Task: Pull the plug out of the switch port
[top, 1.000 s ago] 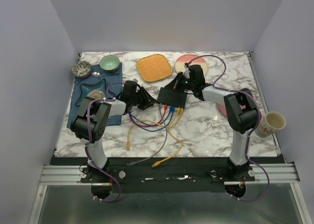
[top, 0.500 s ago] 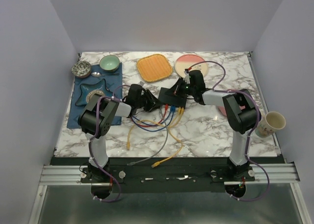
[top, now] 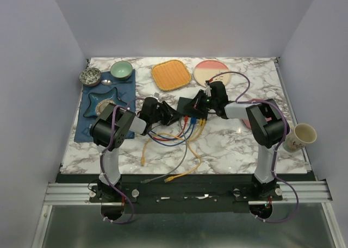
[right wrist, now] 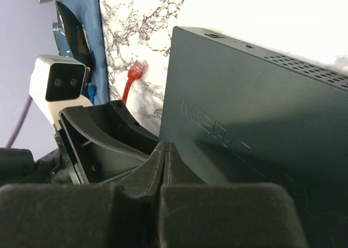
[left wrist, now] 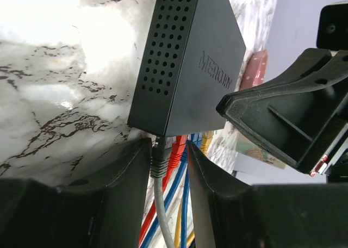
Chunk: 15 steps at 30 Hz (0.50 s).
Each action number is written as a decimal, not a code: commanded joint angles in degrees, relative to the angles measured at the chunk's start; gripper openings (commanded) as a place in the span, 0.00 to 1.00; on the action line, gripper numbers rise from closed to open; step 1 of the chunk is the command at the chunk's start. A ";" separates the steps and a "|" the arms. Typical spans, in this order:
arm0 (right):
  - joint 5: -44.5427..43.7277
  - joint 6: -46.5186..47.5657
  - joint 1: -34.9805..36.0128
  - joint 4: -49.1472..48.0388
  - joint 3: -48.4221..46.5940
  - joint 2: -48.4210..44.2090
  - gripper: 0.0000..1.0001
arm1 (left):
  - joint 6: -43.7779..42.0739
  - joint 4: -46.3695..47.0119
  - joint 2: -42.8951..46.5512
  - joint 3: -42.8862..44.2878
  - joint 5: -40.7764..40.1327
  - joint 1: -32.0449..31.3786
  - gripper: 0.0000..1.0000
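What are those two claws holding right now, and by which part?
The left gripper brackets the grey plug where it enters the switch; whether it pinches cannot be told. The right gripper is shut, holding nothing.

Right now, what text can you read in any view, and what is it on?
"MERCURY": logo on the top face of the switch, left wrist view.
"MERC": the same logo in the right wrist view; the remaining letters are lost in shadow.
Pattern on the cup in the top view: too small to read.
No other readable text.
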<state>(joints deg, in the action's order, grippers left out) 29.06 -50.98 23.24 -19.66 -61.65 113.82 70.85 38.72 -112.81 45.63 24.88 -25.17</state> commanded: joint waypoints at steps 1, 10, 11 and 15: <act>0.47 -0.35 -0.22 -2.49 0.92 -0.88 0.05 | 6.40 12.06 -3.11 -3.52 2.71 0.20 0.45; -0.14 -0.70 -0.22 -1.26 -1.45 -0.09 0.05 | 9.31 18.06 -4.78 -5.55 2.89 0.82 0.47; -0.40 -0.61 -0.22 -0.65 -1.72 0.08 0.05 | 9.48 18.14 -4.78 -5.64 2.72 0.91 0.47; -0.67 -0.26 -0.22 1.20 -2.60 1.66 0.02 | 10.80 20.15 -5.31 -6.95 1.66 1.87 0.47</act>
<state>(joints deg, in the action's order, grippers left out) 29.02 -51.44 23.24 -20.03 -62.11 113.86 79.88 54.87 -116.60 40.38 26.52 -24.34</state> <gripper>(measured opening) 0.039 0.468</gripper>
